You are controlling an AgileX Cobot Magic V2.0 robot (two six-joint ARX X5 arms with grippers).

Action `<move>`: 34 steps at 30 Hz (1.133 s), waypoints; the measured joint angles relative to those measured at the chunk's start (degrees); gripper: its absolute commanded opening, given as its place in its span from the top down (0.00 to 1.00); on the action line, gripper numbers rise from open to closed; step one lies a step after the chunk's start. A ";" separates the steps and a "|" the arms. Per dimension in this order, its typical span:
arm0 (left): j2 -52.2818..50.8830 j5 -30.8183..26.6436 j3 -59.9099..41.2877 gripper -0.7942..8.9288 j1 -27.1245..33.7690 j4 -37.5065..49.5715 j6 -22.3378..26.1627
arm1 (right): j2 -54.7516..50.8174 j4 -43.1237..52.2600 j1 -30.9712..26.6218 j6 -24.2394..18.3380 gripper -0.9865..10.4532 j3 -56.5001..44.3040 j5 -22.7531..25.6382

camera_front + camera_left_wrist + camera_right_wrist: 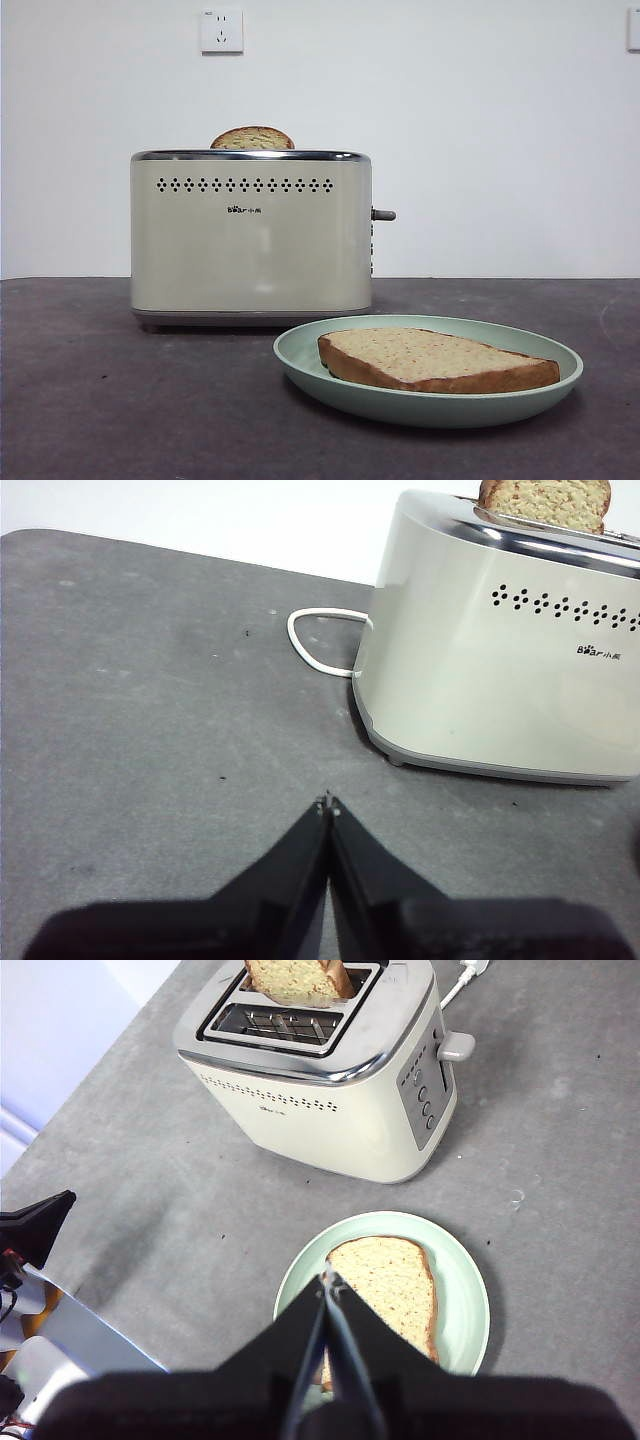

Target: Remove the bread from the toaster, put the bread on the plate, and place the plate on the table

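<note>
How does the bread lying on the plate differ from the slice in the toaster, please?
The bread lies flat on the plate, its whole face showing; the other slice stands upright in the toaster, only its rounded top showing above the rim. In the right wrist view the bread is out in the open, while the other slice sits in the rear slot, with the front slot empty. Both are tan and speckled with dark brown crusts.

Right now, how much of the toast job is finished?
It looks done: the bread lies flat on the plate, which rests on the table before the toaster. Both hands are shut and empty: left hand, right hand. Another slice remains in the toaster.
</note>
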 measured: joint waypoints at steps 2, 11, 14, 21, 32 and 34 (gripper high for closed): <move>0.00 0.00 0.00 0.92 0.00 0.00 0.00 | 0.00 0.00 0.00 0.00 0.91 0.00 0.00; 0.00 0.00 0.00 0.92 0.00 0.00 0.00 | 0.00 0.00 0.00 0.00 0.91 0.00 0.00; 0.00 0.00 0.00 0.92 0.00 0.00 0.00 | 0.00 0.00 0.00 0.00 0.91 0.00 0.00; 0.00 -0.02 0.00 0.92 0.00 0.00 0.00 | 0.00 0.04 0.00 -2.10 0.91 0.00 0.04; 0.00 -0.04 0.00 0.92 0.00 0.00 0.00 | -1.29 24.94 -8.74 -11.63 0.91 -8.98 4.42; 0.00 -0.04 0.02 0.92 0.00 0.00 0.02 | -4.50 29.94 -11.85 -10.27 0.91 -14.69 4.63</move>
